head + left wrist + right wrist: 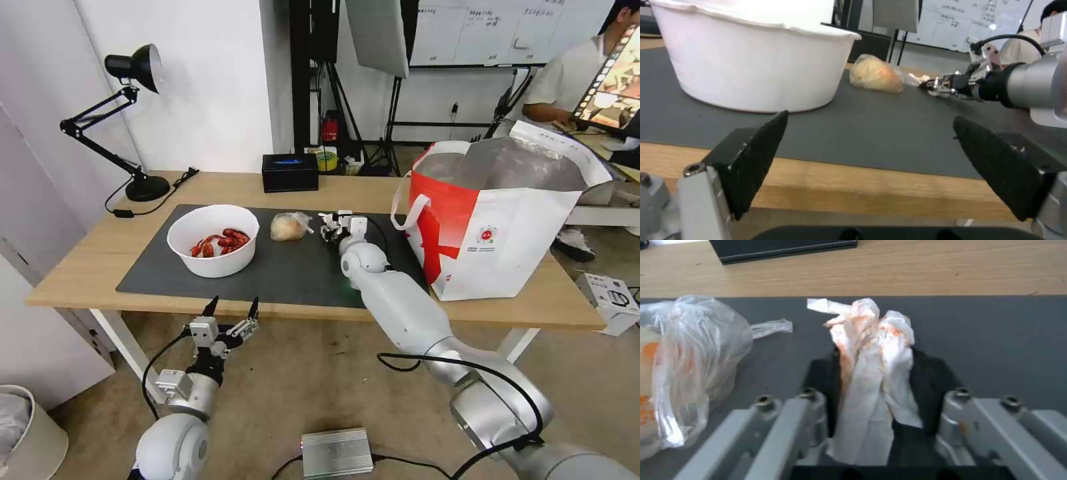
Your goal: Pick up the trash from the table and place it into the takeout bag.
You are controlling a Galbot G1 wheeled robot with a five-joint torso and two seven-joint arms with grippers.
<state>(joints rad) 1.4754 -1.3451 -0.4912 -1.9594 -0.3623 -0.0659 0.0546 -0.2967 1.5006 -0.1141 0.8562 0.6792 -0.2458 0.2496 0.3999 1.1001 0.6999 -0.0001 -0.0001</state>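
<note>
Over the mat (287, 267), right gripper (876, 373) outstretched, clenching tissue (871, 350); left gripper (232, 312) spread.

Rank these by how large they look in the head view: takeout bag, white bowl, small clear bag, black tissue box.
1. Takeout bag
2. White bowl
3. Black tissue box
4. Small clear bag
The box sits farther back, so the last two are less certain.

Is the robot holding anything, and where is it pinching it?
The right end effector pinches the crumpled tissue around its middle. The left end effector is open, holding nothing.
</note>
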